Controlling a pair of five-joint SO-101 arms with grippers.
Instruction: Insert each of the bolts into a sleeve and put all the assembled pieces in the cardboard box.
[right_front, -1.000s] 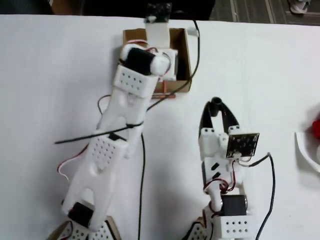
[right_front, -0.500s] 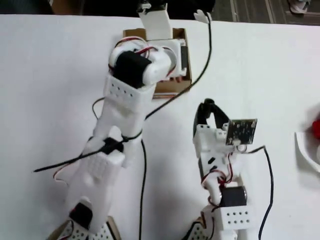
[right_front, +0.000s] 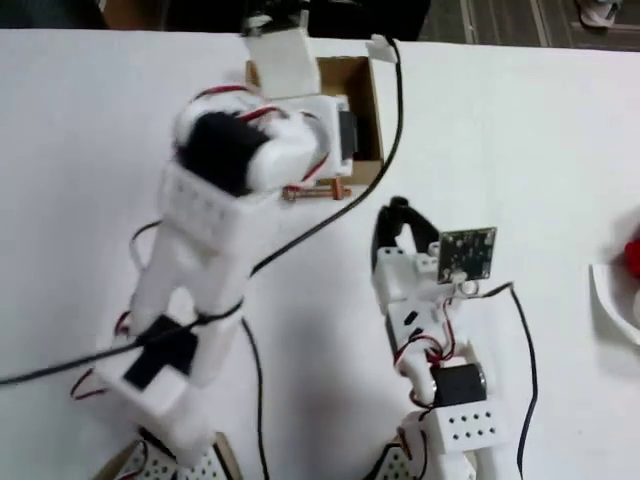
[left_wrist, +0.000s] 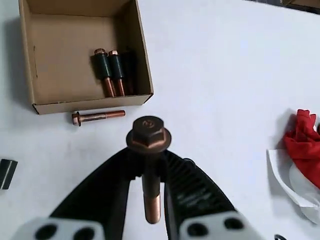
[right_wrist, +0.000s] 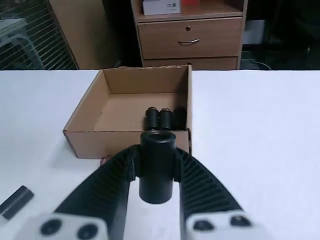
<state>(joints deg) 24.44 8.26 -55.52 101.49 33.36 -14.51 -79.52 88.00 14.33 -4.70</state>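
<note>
Bright, even light from above falls on the white table (left_wrist: 225, 75) around the open brown cardboard box (left_wrist: 85, 104). A soft grey shadow lies on the table along one outer wall of the box. A darker shadow fills the box's inner corner beside the two sleeved copper bolts (left_wrist: 110, 67). Beyond the box, the wooden drawer cabinet (right_wrist: 190, 40) stands in dim light.
</note>
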